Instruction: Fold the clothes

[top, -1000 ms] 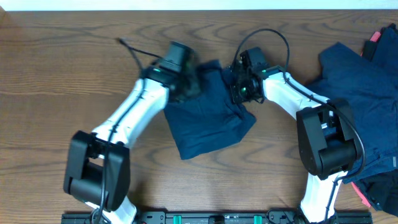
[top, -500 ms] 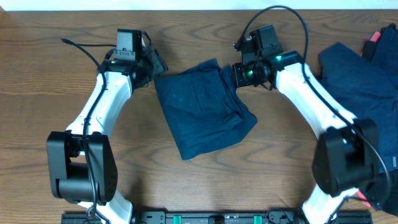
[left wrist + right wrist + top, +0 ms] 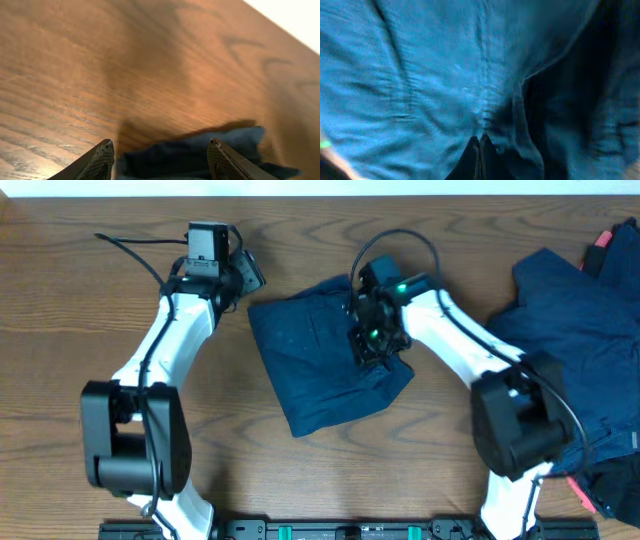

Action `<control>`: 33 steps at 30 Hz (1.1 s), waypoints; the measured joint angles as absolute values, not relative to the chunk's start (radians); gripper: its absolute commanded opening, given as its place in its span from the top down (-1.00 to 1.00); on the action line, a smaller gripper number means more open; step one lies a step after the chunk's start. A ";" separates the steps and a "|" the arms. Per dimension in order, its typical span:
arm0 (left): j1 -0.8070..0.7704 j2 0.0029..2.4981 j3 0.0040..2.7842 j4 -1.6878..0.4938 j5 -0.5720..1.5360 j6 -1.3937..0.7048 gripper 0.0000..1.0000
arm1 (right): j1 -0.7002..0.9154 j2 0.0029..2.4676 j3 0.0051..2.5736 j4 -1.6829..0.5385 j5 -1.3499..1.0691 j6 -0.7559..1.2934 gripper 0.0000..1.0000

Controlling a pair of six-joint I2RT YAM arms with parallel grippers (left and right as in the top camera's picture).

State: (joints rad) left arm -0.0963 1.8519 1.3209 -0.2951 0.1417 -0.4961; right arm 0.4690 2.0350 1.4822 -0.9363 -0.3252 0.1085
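Note:
A folded dark navy garment [image 3: 320, 370] lies in the middle of the table. My left gripper [image 3: 250, 280] is open just off its upper-left corner. In the left wrist view the cloth's edge [image 3: 200, 150] shows between the spread fingers [image 3: 102, 159], and nothing is held. My right gripper [image 3: 372, 352] is over the garment's right part. In the right wrist view its fingertips [image 3: 480, 139] are pressed together and point down onto wrinkled blue cloth [image 3: 420, 75], with nothing visible between them. More of the clothes [image 3: 575, 330] lie in a loose navy heap at the right.
A small red-pink object [image 3: 603, 238] shows at the far right edge behind the heap, and another red bit [image 3: 585, 492] near the front right. Bare wooden table [image 3: 80, 330] spreads to the left and along the front.
My left gripper has left the garment, swung to the upper left and opened. My right gripper has moved from the garment's upper-right edge down onto the cloth, still shut.

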 measured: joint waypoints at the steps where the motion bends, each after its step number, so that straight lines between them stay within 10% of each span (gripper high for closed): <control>1: -0.097 1.867 1.321 -0.308 0.141 -0.496 -0.23 | 0.472 2.049 1.481 -0.943 -0.322 0.108 0.98; 9: -0.128 1.932 1.320 -0.511 0.134 -0.495 -0.22 | 0.476 2.083 1.480 -0.964 -0.200 0.122 0.97; 19: -0.159 1.932 1.320 -0.852 0.131 -0.498 0.84 | 0.453 2.083 1.479 -0.836 0.077 0.169 0.78; 29: -0.158 1.932 1.321 -1.074 0.181 -0.486 0.88 | 0.428 2.084 1.478 -0.760 0.132 0.177 0.88; 31: -0.157 1.927 1.321 -1.066 0.185 -0.468 0.75 | 0.428 2.084 1.478 -0.782 0.133 0.180 0.76; 33: -0.154 1.906 1.321 -1.045 0.185 -0.441 -0.38 | 0.428 2.082 1.478 -0.791 0.133 0.190 0.39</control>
